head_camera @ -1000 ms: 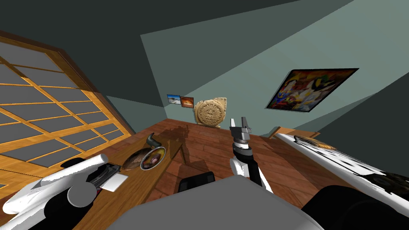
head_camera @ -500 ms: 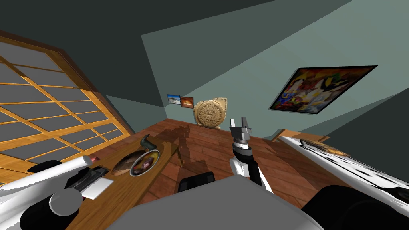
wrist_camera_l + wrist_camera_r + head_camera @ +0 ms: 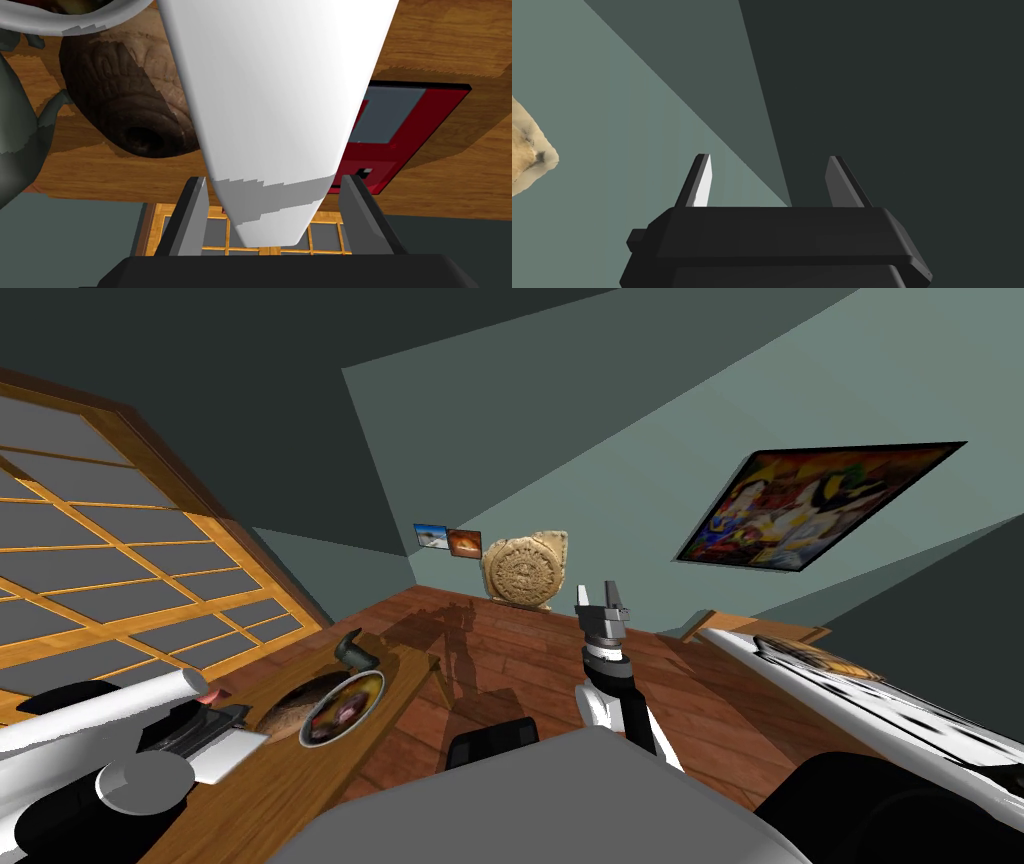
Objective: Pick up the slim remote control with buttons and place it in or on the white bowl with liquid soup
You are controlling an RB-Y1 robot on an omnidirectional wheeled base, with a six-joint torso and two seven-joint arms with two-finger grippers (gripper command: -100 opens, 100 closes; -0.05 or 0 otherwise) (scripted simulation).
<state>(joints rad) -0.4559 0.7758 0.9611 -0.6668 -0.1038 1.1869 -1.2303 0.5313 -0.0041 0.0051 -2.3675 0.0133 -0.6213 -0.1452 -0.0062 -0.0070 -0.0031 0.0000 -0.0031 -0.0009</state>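
Two pincers, right one released, cannot tell if left one holds the remote. Left arm sits low over the wooden worktop (image 3: 300,788) at the far left of the head view, gridded window (image 3: 120,548) behind it; left pincer (image 3: 275,178) is close to the wood, fingers (image 3: 192,215) spread wide; a broad white tapering shape with a grey band runs between them, cannot tell what it is or if they hold it. A flat red slab with grey panels and a black edge lies flat on the worktop beyond one finger, part hidden by that white shape, untouched by the pincer; head view has a pale flat slab (image 3: 232,756) beside the arm, cannot tell what it is. Next along the worktop: brown carved lump (image 3: 283,713), touching or just beside the bowl (image 3: 378,680); bowl has a pale rim and dark reddish-brown contents; remote is not in it. Dark curved-spout vessel (image 3: 350,650) just past the bowl, at the worktop's far end. Round tan carved stone (image 3: 525,570) stands against the far wall. Right pincer (image 3: 598,588) raised upright in front of the chest, right of the worktop, over the wood floor; fingers apart, empty. Colourful framed painting (image 3: 820,503) on the wall at the right.
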